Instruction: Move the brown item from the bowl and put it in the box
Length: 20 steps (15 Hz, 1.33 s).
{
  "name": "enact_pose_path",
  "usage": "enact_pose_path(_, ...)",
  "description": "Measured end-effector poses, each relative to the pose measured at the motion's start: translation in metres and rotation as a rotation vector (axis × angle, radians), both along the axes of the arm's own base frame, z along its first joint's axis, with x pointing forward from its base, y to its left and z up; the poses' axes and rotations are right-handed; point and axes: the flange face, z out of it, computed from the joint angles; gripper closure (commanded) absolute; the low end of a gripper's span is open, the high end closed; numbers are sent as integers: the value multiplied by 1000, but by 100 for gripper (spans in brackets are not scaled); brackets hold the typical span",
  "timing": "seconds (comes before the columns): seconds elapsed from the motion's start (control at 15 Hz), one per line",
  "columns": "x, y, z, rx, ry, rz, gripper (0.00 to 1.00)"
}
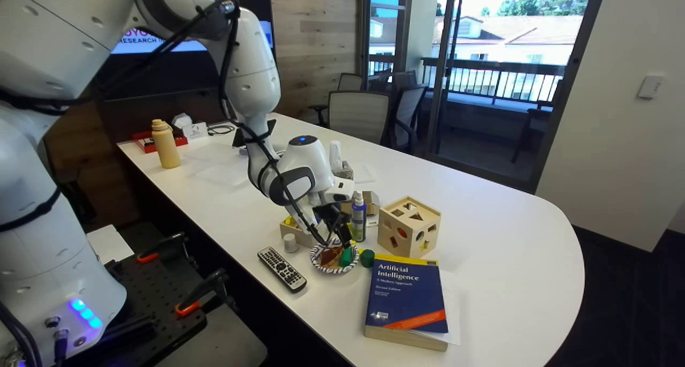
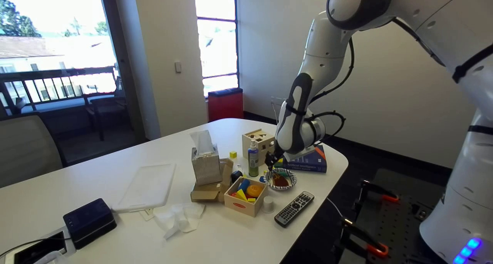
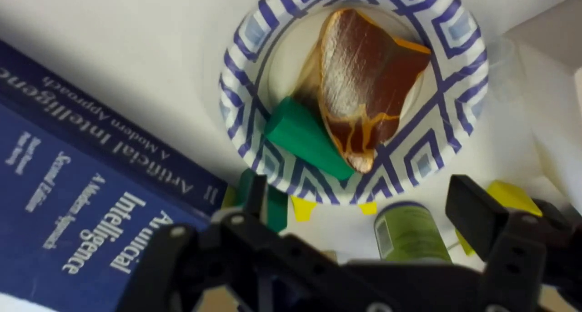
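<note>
The bowl is white with a blue zigzag pattern, seen in both exterior views (image 1: 333,271) (image 2: 294,179) and the wrist view (image 3: 468,82). In it lies the glossy brown item (image 3: 363,75), also visible in both exterior views (image 1: 327,257) (image 2: 280,181), beside a green block (image 3: 309,137). The box is a low light-wood tray with coloured blocks in it, seen in both exterior views (image 1: 299,235) (image 2: 243,207). My gripper (image 3: 359,196) is open and empty, above the bowl's far rim from the remote; it also shows in both exterior views (image 1: 337,233) (image 2: 271,163).
A spray bottle (image 1: 358,217) and a wooden cube with holes (image 1: 409,228) stand close by the gripper. A blue book (image 1: 406,297) lies beside the bowl. A remote (image 2: 294,209), a white cup (image 2: 268,205) and a tissue box (image 2: 206,166) are nearby.
</note>
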Motion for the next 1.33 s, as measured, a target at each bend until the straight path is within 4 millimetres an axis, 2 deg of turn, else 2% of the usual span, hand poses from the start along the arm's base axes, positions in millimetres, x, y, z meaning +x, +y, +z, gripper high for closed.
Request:
enact_pose_path(0.2,4,-4,-31,0,20,-15,0)
enact_pose_path(0.4,5,-8,-47,1,28,-30,0)
enact_pose_path(0.8,7,-10,-60,29,39,-47,0)
enact_pose_path(1.33,10,-4,-62,59,96,-46,0)
